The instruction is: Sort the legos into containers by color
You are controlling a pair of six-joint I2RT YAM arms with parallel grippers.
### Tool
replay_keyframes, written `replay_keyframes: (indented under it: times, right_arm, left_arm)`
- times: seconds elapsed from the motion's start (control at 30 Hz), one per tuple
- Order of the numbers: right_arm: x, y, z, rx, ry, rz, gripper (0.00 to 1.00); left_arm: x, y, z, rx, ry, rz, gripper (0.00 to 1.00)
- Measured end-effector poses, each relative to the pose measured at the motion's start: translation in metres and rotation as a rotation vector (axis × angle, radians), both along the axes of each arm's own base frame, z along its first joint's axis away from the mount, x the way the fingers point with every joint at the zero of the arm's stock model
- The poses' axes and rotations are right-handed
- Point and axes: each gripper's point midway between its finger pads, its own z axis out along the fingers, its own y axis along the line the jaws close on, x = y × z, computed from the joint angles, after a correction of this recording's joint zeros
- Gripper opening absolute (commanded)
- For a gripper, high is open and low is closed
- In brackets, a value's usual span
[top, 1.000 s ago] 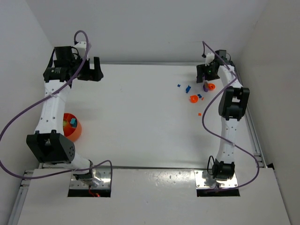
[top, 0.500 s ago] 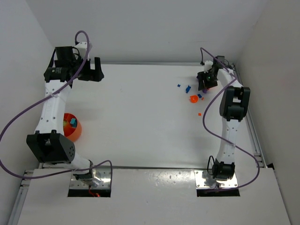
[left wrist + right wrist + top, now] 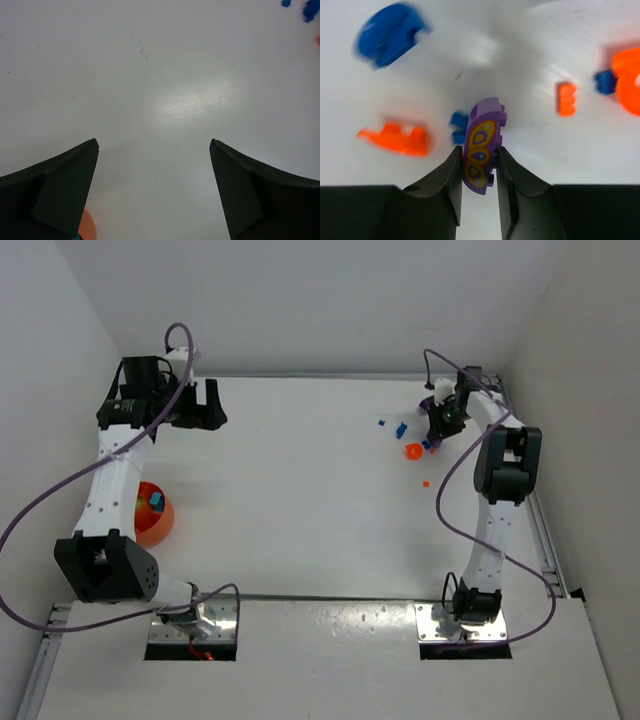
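The legos (image 3: 412, 443) lie scattered at the far right of the table (image 3: 300, 490), blue and orange bits close together; among them the right gripper (image 3: 441, 421) now stands low, and its wrist view shows its fingers (image 3: 454, 167) pressed against both flat sides of a purple piece (image 3: 481, 145) printed with yellow ovals, held on edge between them. A second ago those jaws were spread wide above the scatter; they have since come down and closed, so the pick of one lego looks made. Whether the piece is already off the table cannot be told; the blur around it suggests the wrist is moving.

Beside the purple piece sit a small blue bit (image 3: 458, 128), an orange wedge (image 3: 397, 140), a larger blue brick (image 3: 390, 39), a small orange brick (image 3: 566, 98) and an orange ring (image 3: 630, 80); all of these are left to sort.

The left gripper (image 3: 205, 405) hovers at the far left with its fingers spread wide and nothing between them, as before, though its arm has swung slightly.

The orange bowl (image 3: 165, 518), with cyan and yellowish bits in it, is at the left edge, well apart from the scatter; no container for purple is in view, so the carry that follows probably crosses the table.
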Motion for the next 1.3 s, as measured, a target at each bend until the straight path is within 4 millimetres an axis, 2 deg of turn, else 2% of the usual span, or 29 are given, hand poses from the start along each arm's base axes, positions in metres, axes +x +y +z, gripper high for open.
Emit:
replay_keyframes:
  times: [0.1, 0.17, 0.27, 0.4, 0.47, 0.53, 0.6, 0.8, 1.0, 1.23, 1.3]
  right_arm:
    - [-0.021, 0.017, 0.022, 0.043, -0.017, 0.097, 0.13]
    - [-0.034, 0.041, 0.052, 0.095, -0.044, 0.186, 0.12]
    - [-0.045, 0.103, 0.106, 0.215, -0.120, 0.357, 0.12]
    - [-0.076, 0.208, 0.169, 0.480, -0.143, 0.606, 0.12]
    - [-0.100, 0.252, 0.188, 0.617, -0.098, 0.694, 0.12]
    - [-0.118, 0.283, 0.198, 0.733, -0.036, 0.738, 0.12]
    - [-0.133, 0.305, 0.199, 0.816, 0.041, 0.749, 0.12]
    - [-0.159, 0.355, 0.209, 0.990, 0.195, 0.760, 0.12]
    - [-0.177, 0.387, 0.230, 1.098, 0.273, 0.808, 0.12]
    - [-0.190, 0.404, 0.239, 1.124, 0.290, 0.863, 0.12]
    - [-0.192, 0.407, 0.238, 1.121, 0.293, 0.862, 0.12]
  left_arm:
    - [-0.015, -0.019, -0.002, -0.063, -0.002, -0.089, 1.00]
    - [-0.027, -0.036, -0.002, -0.115, -0.006, -0.166, 0.98]
    - [-0.042, -0.063, -0.002, -0.203, -0.015, -0.285, 0.95]
    - [-0.060, -0.100, -0.004, -0.356, 0.001, -0.427, 0.90]
    - [-0.065, -0.114, -0.004, -0.418, 0.015, -0.466, 0.89]
    - [-0.068, -0.123, -0.001, -0.465, 0.024, -0.491, 0.87]
    - [-0.068, -0.131, 0.007, -0.507, 0.020, -0.511, 0.86]
    - [-0.060, -0.148, 0.013, -0.584, 0.031, -0.541, 0.80]
    - [-0.065, -0.170, 0.007, -0.617, 0.077, -0.593, 0.74]
    - [-0.074, -0.179, 0.002, -0.640, 0.112, -0.625, 0.52]
    - [-0.077, -0.180, 0.003, -0.651, 0.117, -0.637, 0.42]
